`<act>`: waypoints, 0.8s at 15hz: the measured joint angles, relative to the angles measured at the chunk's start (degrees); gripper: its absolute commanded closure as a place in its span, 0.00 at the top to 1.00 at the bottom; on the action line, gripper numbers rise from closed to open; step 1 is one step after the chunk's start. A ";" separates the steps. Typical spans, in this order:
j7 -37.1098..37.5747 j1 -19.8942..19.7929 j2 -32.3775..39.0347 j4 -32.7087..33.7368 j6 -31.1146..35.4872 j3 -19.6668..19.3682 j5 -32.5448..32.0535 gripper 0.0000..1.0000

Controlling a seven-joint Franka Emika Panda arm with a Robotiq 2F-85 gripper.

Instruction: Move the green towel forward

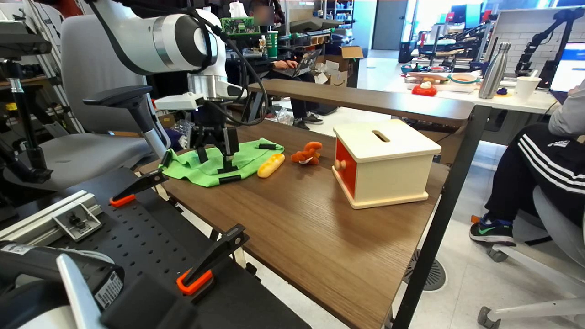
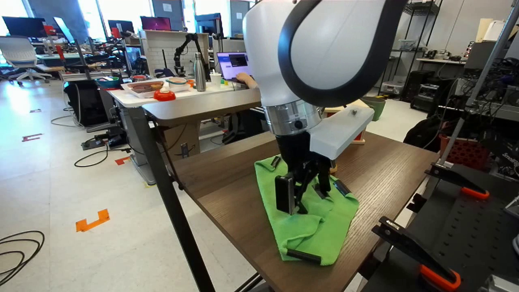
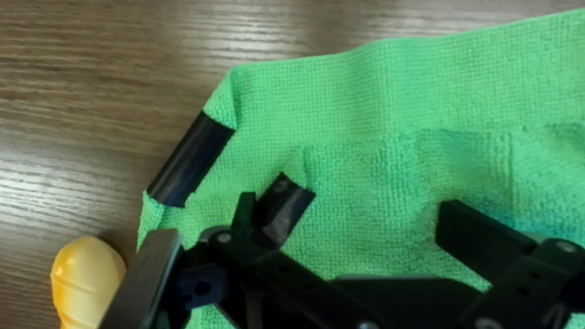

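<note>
Wrist view: claw (image 3: 349,212) partly hides the green towel (image 3: 365,137).

You have bright light overall; windows (image 2: 125,9) wash out to white at the back of both exterior views. In your wrist view, pale glare streaks the tabletop (image 3: 87,123); dark shadow beside the yellow object (image 3: 84,278).

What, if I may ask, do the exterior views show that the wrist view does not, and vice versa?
Only the exterior views show the box, the clamps and the white arm; an orange toy appears in an exterior view.

Only the wrist view makes out the weave of the green towel and the screw heads on the gripper.

Shared: the towel, its black strips, the open gripper over it, the table and the yellow toy.
</note>
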 measured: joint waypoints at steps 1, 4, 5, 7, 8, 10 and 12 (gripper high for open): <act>-0.02 0.03 -0.42 -0.92 0.00 0.00 -0.60 1.00; -0.08 0.04 -1.48 -2.93 0.00 0.00 -1.62 1.00; -0.27 0.04 -1.66 -3.28 -0.02 0.01 -1.66 1.00; -0.42 0.04 -2.12 -3.78 -0.03 0.02 -1.72 1.00; -0.42 0.04 -2.55 -3.98 -0.03 0.04 -1.73 1.00; -0.42 0.06 -4.04 -4.48 -0.02 0.07 -1.75 1.00; -0.22 0.26 -6.22 -5.24 0.08 0.09 -1.79 1.00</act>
